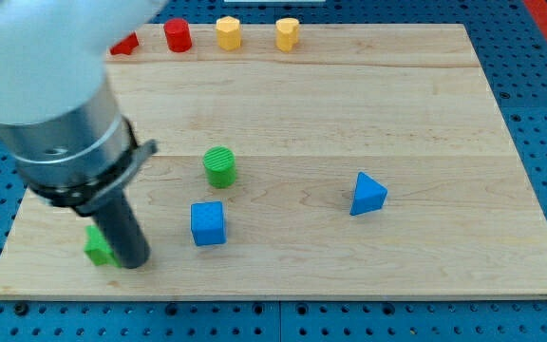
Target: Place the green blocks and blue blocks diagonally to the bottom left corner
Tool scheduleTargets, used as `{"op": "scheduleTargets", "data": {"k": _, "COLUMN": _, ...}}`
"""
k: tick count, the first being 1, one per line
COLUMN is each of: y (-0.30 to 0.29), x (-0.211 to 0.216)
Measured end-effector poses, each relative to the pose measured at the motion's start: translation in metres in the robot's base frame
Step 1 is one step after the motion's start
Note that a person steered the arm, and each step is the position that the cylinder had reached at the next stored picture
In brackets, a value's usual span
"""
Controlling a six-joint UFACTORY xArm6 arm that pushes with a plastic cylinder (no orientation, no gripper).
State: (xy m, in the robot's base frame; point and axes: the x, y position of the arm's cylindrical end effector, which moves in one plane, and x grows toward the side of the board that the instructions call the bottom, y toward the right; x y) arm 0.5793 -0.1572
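My tip [133, 263] rests on the board near the bottom left corner, touching the right side of a green block [96, 247] that the rod partly hides. A blue cube [208, 223] sits to the right of the tip, a short gap away. A green cylinder [220, 166] stands above the blue cube. A blue triangular block [367, 194] lies further toward the view's right, alone.
Along the top edge of the wooden board [425, 114] stand a red block [125, 43] partly hidden by the arm, a red cylinder [178, 35], and two yellow blocks [228, 32] [288, 33]. The arm's large body covers the view's upper left.
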Motion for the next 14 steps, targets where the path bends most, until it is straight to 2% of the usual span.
{"op": "scheduleTargets", "data": {"k": 1, "y": -0.033, "x": -0.009}}
{"op": "scheduleTargets", "data": {"k": 2, "y": -0.021, "x": 0.002}}
{"op": "scheduleTargets", "data": {"k": 3, "y": 0.075, "x": 0.018}}
{"op": "scheduleTargets", "data": {"k": 4, "y": 0.143, "x": 0.001}}
{"op": "scheduleTargets", "data": {"k": 5, "y": 0.111, "x": -0.026}}
{"op": "scheduleTargets", "data": {"k": 6, "y": 0.032, "x": -0.046}}
{"op": "scheduleTargets", "data": {"k": 7, "y": 0.018, "x": -0.052}}
{"op": "scheduleTargets", "data": {"k": 8, "y": 0.094, "x": -0.052}}
{"op": "scheduleTargets", "data": {"k": 9, "y": 0.197, "x": -0.052}}
{"op": "scheduleTargets", "data": {"k": 12, "y": 0.255, "x": -0.052}}
{"op": "scheduleTargets", "data": {"k": 13, "y": 0.296, "x": -0.05}}
{"op": "scheduleTargets", "data": {"k": 14, "y": 0.271, "x": -0.076}}
